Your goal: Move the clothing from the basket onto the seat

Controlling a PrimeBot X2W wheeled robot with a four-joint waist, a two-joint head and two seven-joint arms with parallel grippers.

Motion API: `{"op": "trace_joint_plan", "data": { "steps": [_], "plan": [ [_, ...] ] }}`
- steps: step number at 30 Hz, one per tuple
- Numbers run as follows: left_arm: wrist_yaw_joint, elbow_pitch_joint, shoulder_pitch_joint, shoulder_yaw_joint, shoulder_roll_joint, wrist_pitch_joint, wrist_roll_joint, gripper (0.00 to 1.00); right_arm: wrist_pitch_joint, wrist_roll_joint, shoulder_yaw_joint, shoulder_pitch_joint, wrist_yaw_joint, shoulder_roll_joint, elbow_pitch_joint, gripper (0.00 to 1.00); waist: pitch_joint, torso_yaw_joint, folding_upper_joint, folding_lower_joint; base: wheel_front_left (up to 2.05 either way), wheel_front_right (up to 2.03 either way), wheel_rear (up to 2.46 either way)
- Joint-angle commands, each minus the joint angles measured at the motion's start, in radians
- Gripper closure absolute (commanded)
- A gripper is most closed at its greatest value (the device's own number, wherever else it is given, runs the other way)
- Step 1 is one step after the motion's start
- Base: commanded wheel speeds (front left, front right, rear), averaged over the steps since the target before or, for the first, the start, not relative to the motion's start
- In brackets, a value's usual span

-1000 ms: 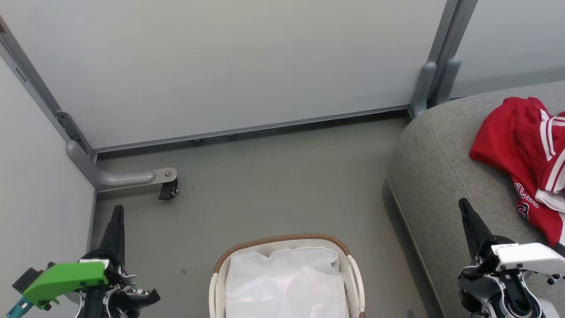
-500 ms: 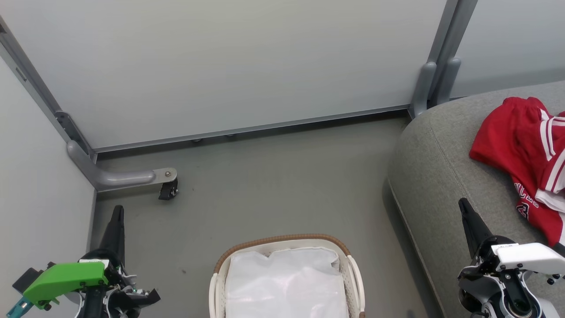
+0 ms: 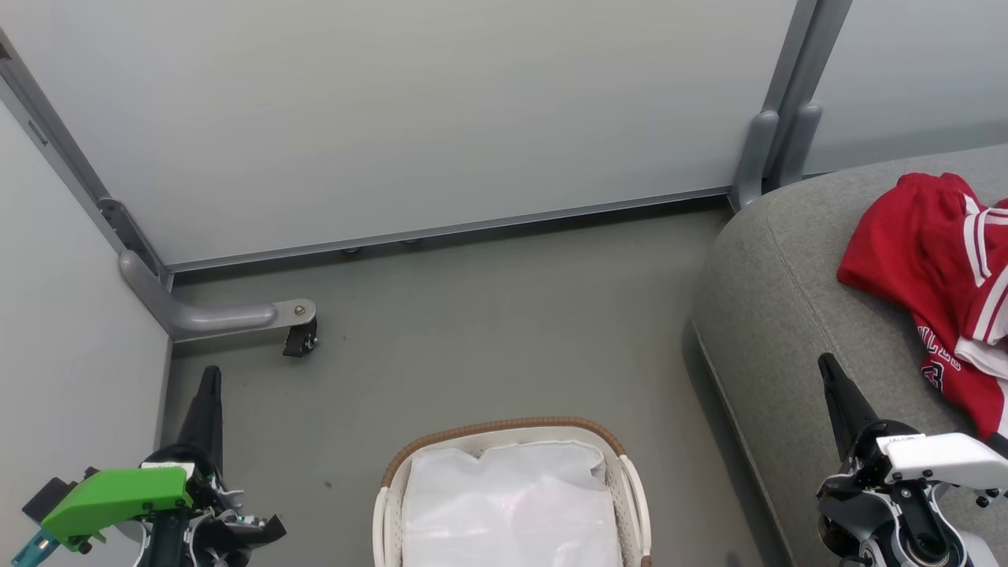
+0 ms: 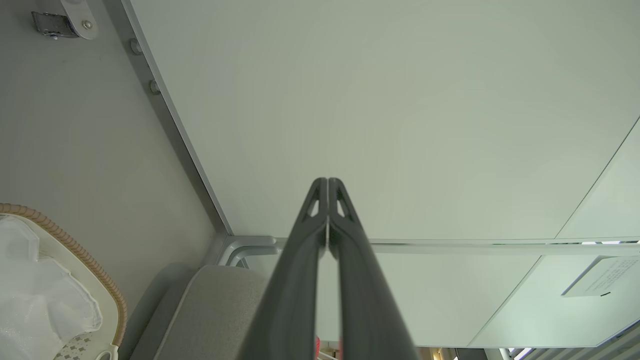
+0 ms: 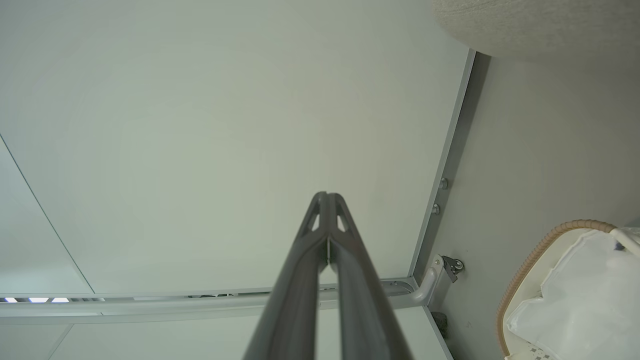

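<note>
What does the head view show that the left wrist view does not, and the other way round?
Head view: the red clothing lying on the seat, and the right gripper at lower right. In the left wrist view, a red speck low between the fingers is too small to tell.
Left wrist view: a paper notice on a wall panel, and the left gripper with its fingertips pressed together.
Both: the basket with its white liner, the seat, the floor castor and the left gripper.

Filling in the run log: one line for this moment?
clothing: on seat | basket: white liner visible | left pincer: shut | right pincer: shut
</note>
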Motion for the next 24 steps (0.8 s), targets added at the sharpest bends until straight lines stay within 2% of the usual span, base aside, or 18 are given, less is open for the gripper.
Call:
{"op": "trace_joint_plan", "data": {
  "steps": [1, 24],
  "plan": [
    [-0.004, -0.001, -0.011, 0.004, 0.001, 0.0, 0.004, 1.0, 0.003, 0.004, -0.002, -0.009, 0.0, -0.006, -0.004, 1.0, 0.0, 0.0, 0.0, 0.0, 0.0, 0.0, 0.0],
    [-0.004, -0.001, -0.011, 0.005, 0.0, 0.002, 0.006, 1.0, 0.003, 0.004, -0.002, -0.009, 0.0, -0.006, -0.004, 1.0, 0.0, 0.0, 0.0, 0.0, 0.0, 0.0, 0.0]
  ]
}}
